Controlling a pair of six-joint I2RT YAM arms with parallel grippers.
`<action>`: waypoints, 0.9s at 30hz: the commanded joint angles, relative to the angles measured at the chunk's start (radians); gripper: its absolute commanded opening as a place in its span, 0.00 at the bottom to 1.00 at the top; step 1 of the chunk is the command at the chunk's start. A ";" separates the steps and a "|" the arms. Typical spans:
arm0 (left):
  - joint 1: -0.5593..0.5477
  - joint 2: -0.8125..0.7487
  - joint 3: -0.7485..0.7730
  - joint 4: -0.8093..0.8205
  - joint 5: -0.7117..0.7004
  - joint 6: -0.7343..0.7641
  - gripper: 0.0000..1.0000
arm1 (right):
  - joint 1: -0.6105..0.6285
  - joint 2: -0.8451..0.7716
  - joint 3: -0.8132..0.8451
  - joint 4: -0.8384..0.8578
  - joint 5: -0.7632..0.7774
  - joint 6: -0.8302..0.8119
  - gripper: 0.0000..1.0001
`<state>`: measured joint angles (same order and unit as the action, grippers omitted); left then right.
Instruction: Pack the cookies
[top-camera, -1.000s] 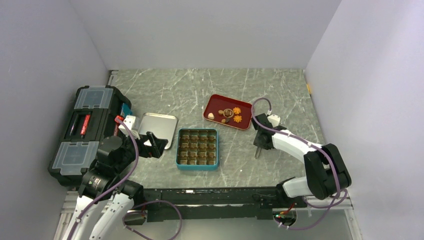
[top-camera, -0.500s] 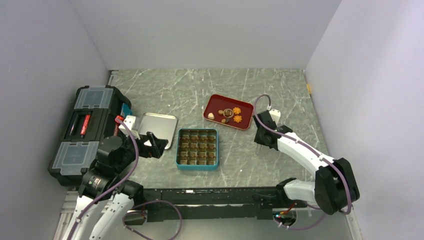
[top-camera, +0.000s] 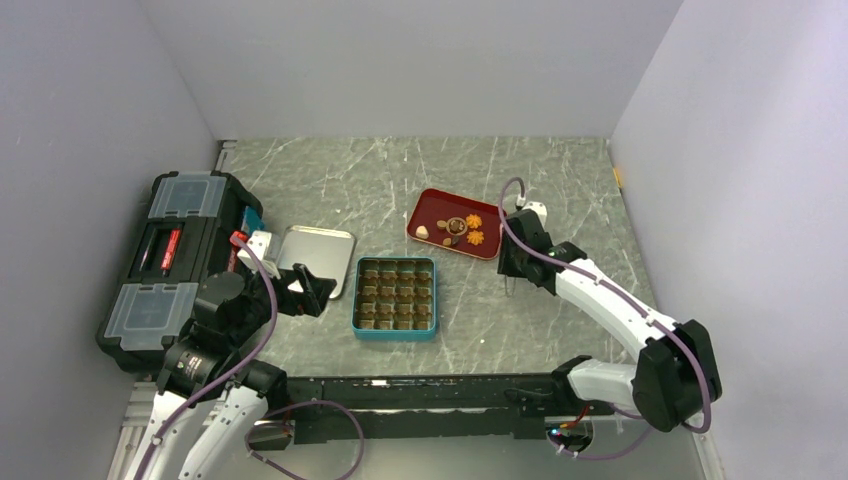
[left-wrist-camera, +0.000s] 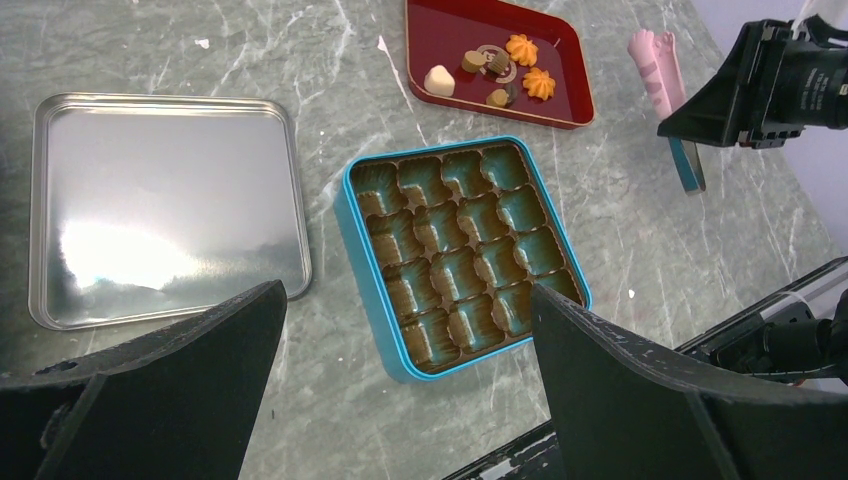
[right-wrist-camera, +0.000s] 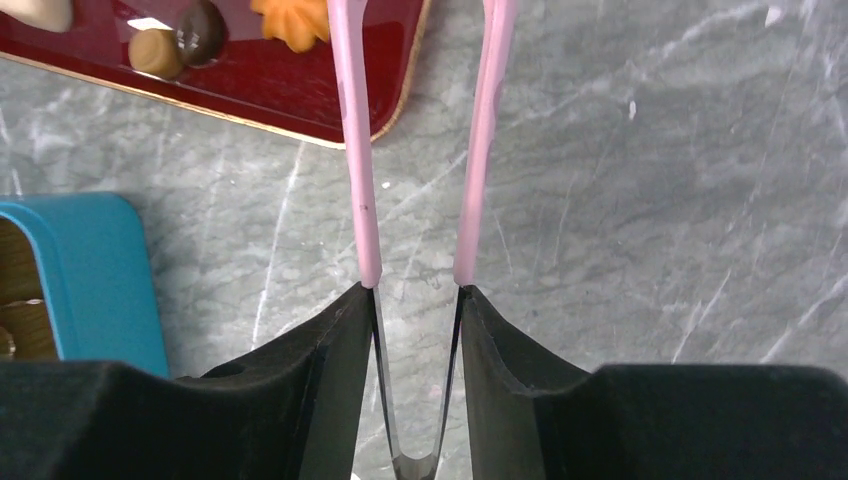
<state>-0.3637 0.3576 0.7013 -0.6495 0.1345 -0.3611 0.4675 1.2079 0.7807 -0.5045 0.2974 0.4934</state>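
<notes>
Orange cookies (top-camera: 474, 221) beyond right gripper (right-wrist-camera: 414, 298)

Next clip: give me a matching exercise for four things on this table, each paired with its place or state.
Things:
1. cookies
2. teal tin
3. silver lid
4. pink tongs

Places or states:
A. held in the right gripper
B. on the red tray
C. lying flat on the table, left of the tin
D. open, no lid on it

Pairs: 1-B, 2-D, 3-C, 4-A
</notes>
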 joint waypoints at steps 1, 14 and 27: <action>-0.001 -0.002 0.021 0.020 0.008 -0.002 0.99 | 0.007 0.010 0.081 0.004 -0.026 -0.053 0.41; -0.001 0.000 0.021 0.020 0.010 -0.003 0.99 | 0.055 0.181 0.240 -0.050 -0.075 -0.076 0.42; 0.000 0.003 0.020 0.020 0.012 -0.001 0.99 | 0.091 0.400 0.390 -0.076 -0.154 -0.110 0.42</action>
<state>-0.3637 0.3576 0.7013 -0.6495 0.1349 -0.3611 0.5472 1.5715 1.1114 -0.5701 0.1776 0.4068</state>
